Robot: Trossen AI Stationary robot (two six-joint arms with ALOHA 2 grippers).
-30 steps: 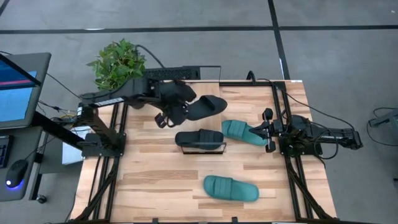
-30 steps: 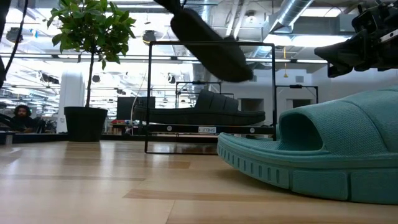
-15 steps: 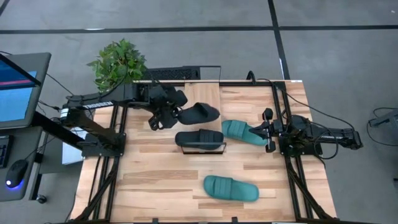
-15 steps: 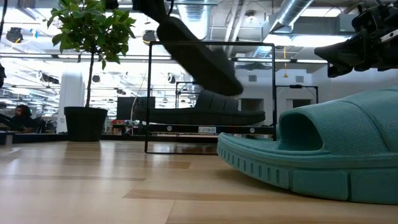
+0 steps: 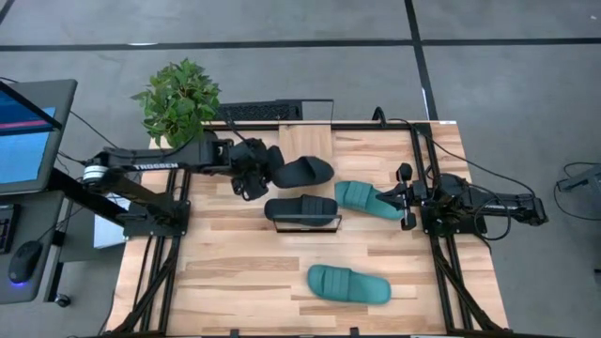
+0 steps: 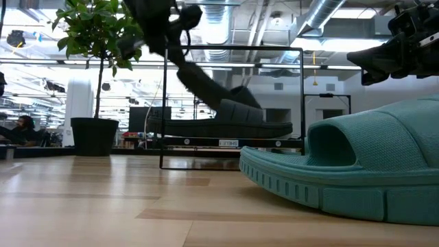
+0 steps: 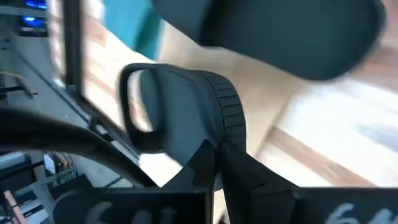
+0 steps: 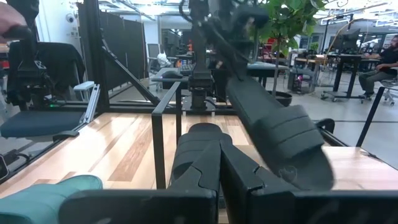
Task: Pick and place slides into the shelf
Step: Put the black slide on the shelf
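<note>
My left gripper (image 5: 254, 172) is shut on a black slide (image 5: 305, 172), which slants down over the light-wood shelf (image 5: 308, 141) inside its wire frame (image 6: 164, 103). The second black slide (image 5: 300, 208) lies flat on the shelf's near end. One teal slide (image 5: 364, 199) lies right of the shelf, the other (image 5: 349, 284) near the table's front edge. My right gripper (image 5: 392, 197) hangs shut above the first teal slide's heel and touches nothing. My left gripper pinches the black slide's heel end (image 7: 214, 140) between its two fingers, coming from the table's left side. The slide slopes down from the fingers (image 6: 182, 58) to its strap end (image 6: 240, 99). That low end sits behind the resting slide; whether it touches the shelf cannot be told.
A potted plant (image 5: 178, 94) and a keyboard (image 5: 263, 111) sit at the table's far left. Black arm stands (image 5: 155, 216) (image 5: 451, 244) run along both sides. Bare wood lies between the shelf and the near teal slide.
My left gripper has come down and drawn a little toward the table's left edge, staying shut on the black slide. The slide has dropped from above the shelf's frame to inside it and tipped nearer to level, strap end lowest.
</note>
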